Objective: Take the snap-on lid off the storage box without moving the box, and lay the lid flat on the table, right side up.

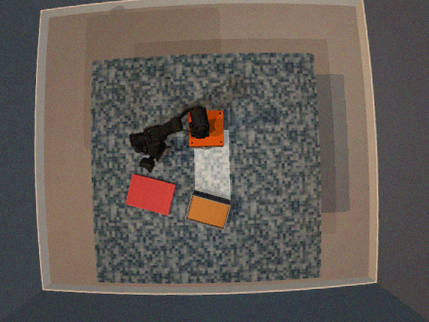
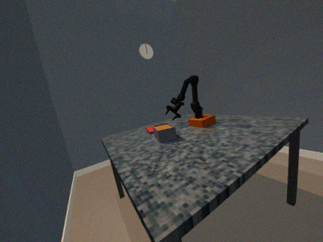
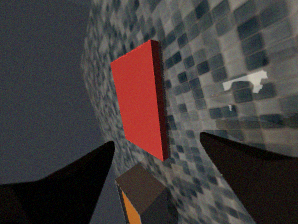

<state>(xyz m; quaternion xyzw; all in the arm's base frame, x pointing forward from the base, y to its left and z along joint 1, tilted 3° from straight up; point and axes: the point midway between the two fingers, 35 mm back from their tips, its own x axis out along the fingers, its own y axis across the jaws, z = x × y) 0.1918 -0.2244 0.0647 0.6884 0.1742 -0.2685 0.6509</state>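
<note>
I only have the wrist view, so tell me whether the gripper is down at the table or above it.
Observer: Above it. The exterior view shows air between the gripper and the table.

Operator: Tell me if the red lid touches the storage box; they nearly meet in my picture.

Observer: It doesn't. From the top, a strip of table shows between them.

Operator: My picture cuts the box off. Describe its whole top.

Observer: The top view shows all of it: a four-sided orange area inside a thin rim, with no lid over it.
</note>
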